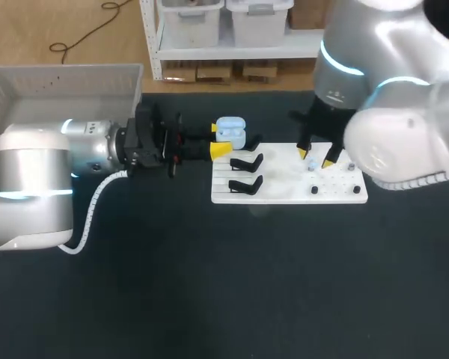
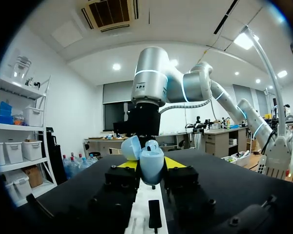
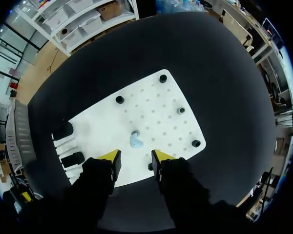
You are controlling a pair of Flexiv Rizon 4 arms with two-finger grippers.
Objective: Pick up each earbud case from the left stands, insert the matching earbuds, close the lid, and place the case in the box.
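Left gripper (image 2: 151,163) is clamped on the open blue case (image 2: 152,170), lid raised, presumably for loading; right gripper (image 3: 136,159), jaws slightly parted, is poised over an earbud (image 3: 136,141).

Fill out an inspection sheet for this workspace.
Surface: black table with a white board on it.
Job's things: open light-blue earbud case at the board's left end; one earbud on the board; three black stands bare; grey box at the table's far left.
Clutter: nothing seen.
Grippers: left gripper shut on the case; right gripper open above the board, the earbud ahead of it.
Cables: white coiled cable along the left arm.
Surroundings: white shelf with storage bins and cardboard boxes beyond the table.
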